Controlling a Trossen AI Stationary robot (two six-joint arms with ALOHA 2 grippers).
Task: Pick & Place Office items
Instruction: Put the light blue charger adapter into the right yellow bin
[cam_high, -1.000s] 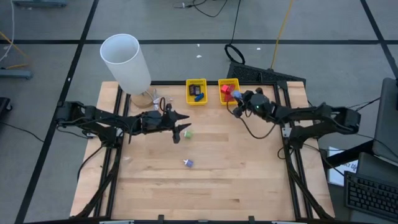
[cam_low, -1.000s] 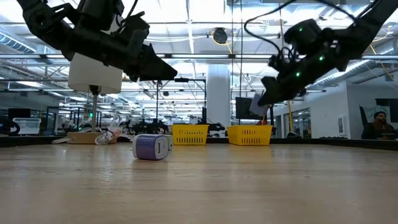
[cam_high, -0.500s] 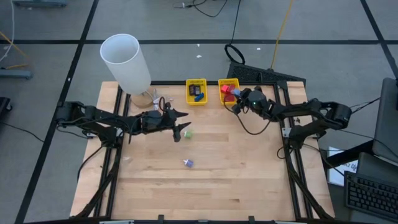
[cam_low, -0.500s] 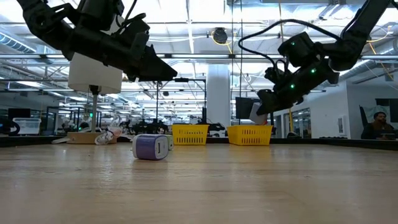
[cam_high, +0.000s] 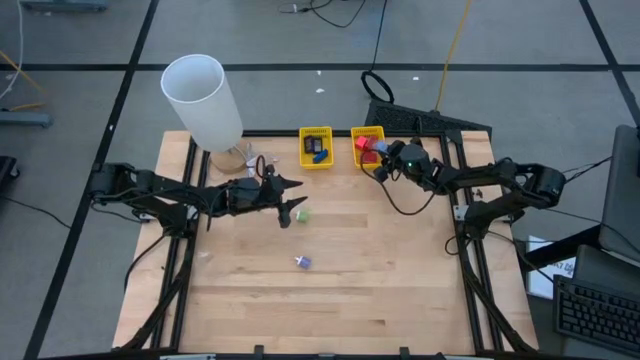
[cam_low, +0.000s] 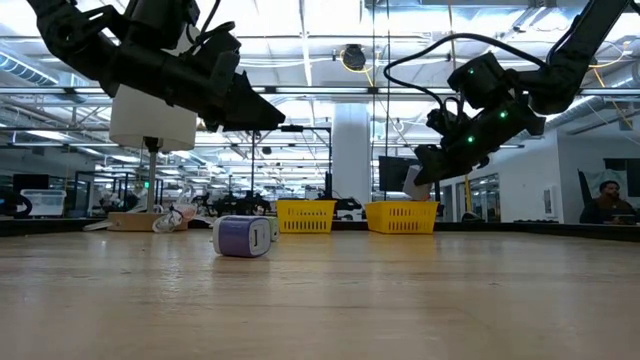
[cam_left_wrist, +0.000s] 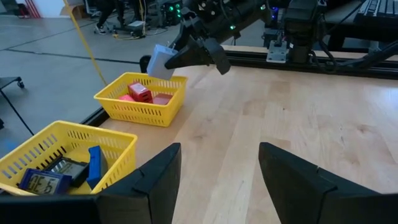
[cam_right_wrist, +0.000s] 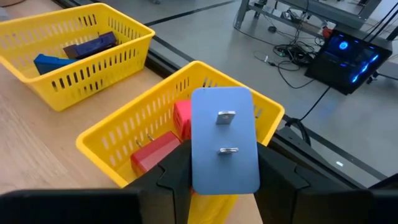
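1. Overhead, we are seeing the right claw (cam_high: 378, 160) gripping a pale blue plug block (cam_right_wrist: 224, 140) over the red-item basket (cam_right_wrist: 124, 146); the block is hiding part of the red items (cam_right_wrist: 155, 152).
2. We are finding the left claw (cam_left_wrist: 217, 180) gaping wide and empty above the table (cam_high: 380, 270).
3. We are barely making out a green piece (cam_high: 303, 213) and a purple piece (cam_high: 303, 262) lying loose.

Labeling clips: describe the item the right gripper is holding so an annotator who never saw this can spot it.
Find the two yellow baskets at the table's far edge; the right gripper hovers over the basket holding red blocks. Clamped in it is a pale blue plug adapter, flat and rounded, with two metal prongs.
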